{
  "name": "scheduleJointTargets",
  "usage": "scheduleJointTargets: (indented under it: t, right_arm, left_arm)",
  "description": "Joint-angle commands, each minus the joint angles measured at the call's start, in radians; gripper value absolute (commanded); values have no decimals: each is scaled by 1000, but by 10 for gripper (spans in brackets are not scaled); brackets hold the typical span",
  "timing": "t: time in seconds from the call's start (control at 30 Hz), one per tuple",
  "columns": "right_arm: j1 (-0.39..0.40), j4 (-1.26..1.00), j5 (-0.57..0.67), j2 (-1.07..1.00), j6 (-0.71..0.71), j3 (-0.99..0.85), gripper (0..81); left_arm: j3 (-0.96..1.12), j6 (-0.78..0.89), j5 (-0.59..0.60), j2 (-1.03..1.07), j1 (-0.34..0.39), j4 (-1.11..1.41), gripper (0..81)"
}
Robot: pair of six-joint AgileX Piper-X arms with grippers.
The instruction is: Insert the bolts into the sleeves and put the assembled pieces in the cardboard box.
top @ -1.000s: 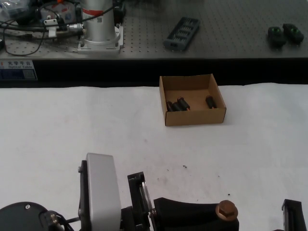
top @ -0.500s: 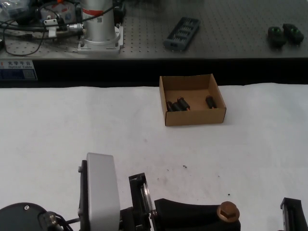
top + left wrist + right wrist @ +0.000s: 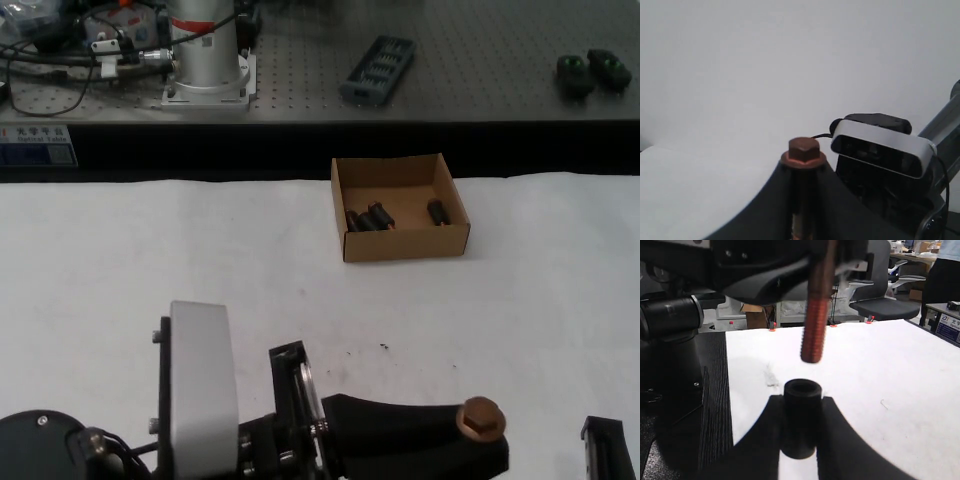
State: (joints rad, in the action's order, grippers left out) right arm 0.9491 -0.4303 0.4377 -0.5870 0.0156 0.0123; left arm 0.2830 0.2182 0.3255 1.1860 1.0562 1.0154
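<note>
over the right end effector's (image 3: 801, 402) gripped sleeve (image 3: 802, 425), left end effector's (image 3: 802, 169) gripped bolt (image 3: 803, 149)

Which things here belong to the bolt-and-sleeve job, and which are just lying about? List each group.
For the job: bolt in the left gripper; sleeve in the right gripper; cardboard box; assembled pieces inside it.
Lying about: black tray; two dark parts; metal column; cables.
</note>
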Motion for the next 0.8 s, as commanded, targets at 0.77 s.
scheduleJointTargets:
  t: [0.77]
  right_arm:
    - [2, -1, -3, 2, 7, -12, 52]
  left_arm:
    - [13, -106, 21, -12, 3, -125, 6]
